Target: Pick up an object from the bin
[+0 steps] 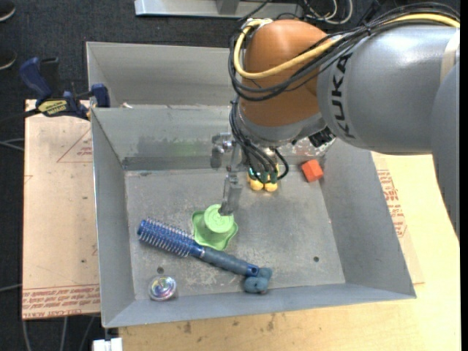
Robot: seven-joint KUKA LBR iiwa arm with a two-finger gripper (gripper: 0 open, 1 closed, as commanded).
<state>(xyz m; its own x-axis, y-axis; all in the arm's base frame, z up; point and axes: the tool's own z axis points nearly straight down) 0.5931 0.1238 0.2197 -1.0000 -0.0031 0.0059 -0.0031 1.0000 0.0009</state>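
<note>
My gripper [229, 202] hangs low in the middle of the bin, one thin finger showing, its tip touching the top of a light green cup-like thing [214, 226] that sits on the bin floor. Just in front of the green thing lies a blue hairbrush [199, 249], bristles to the left and handle running to the lower right. A small yellow thing [263, 186] shows just right of the finger, partly under the arm's wrist.
A small orange-red block [312, 170] lies toward the bin's right back. A shiny silver and purple round thing [161, 288] rests in the front left corner. The arm's orange dome and cables hang over the bin's back middle.
</note>
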